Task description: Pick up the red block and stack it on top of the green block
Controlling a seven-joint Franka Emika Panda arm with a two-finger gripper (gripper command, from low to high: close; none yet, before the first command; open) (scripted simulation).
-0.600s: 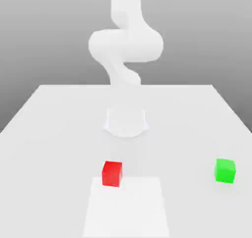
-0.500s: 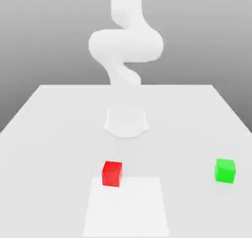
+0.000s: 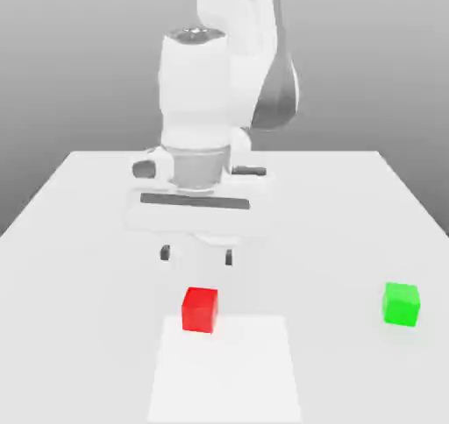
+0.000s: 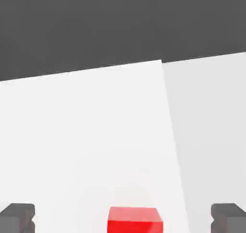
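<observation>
Above the red block (image 3: 200, 310), wide-open empty pincer (image 3: 197, 256), table edge (image 3: 289, 153) behind, bare surface toward green block (image 3: 401, 305)

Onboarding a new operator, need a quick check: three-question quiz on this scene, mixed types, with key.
1. True or false: the red block sits on top of the green block.
2. Multiple choice: how does the gripper stand?
a) shut on the red block
b) open, holding nothing
c) shut, holding nothing
3. Fill in the blank: in the exterior view, the block nearer the pale square patch on the table is the ____ one.

Key: 1 false; 2 b; 3 red
</observation>
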